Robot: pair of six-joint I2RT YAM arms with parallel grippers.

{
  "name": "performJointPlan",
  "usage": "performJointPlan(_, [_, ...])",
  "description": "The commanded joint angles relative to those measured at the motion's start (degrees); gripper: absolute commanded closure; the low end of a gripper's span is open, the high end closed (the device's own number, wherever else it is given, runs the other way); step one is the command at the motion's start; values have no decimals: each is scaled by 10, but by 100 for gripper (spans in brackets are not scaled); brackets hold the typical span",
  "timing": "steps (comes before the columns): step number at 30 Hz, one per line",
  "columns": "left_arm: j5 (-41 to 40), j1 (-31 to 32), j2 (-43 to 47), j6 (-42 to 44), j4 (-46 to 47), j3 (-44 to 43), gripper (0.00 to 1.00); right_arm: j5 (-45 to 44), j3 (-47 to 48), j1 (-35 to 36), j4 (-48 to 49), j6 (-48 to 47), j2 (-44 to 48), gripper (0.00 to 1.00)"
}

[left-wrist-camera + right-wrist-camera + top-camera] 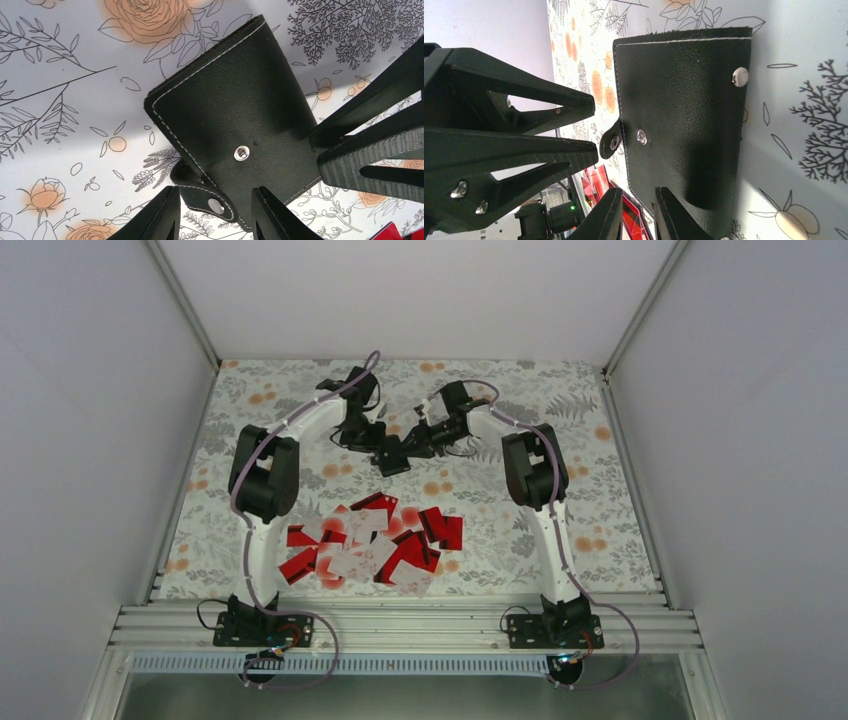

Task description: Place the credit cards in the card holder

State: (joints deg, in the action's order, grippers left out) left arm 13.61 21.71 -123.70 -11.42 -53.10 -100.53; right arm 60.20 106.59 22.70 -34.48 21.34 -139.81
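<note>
As viewed from the top camera: table covered in a grey-leaf and orange-flower print, boxed in by plain white walls at left, right and back. Two arms, bent inward, meeting at the far middle of the table. Left gripper and right gripper both at one black holder; jaw state unreadable at this range. One loose heap of cards near the arm bases, well apart from the holder: red and white, overlapping, more than ten, exact count not readable.

As viewed from the left wrist: holder tilted, black outer face to the camera, shadow on the print beneath. Left gripper part-way apart, astride the unfastened strap and the holder's near edge; clamped or merely alongside, cannot tell. Right gripper pinched onto the holder's right edge. Two snaps in sight.

As viewed from the right wrist: right gripper nearly together, nipping the lower corner of the holder. Left gripper apart, tips just beside the strap. Three snaps in sight. Red cards low in the frame.
</note>
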Motion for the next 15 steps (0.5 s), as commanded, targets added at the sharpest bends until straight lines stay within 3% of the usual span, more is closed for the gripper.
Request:
performJointPlan(1, [-18, 10, -18, -7, -20, -26, 63, 6, 6, 1, -17, -16, -10, 83])
performJointPlan(11, [-49, 26, -49, -4, -51, -66, 64, 3, 8, 1, -24, -17, -14, 83])
performJointPlan(15, [-49, 28, -55, -5, -55, -72, 70, 2, 6, 1, -24, -17, -15, 83])
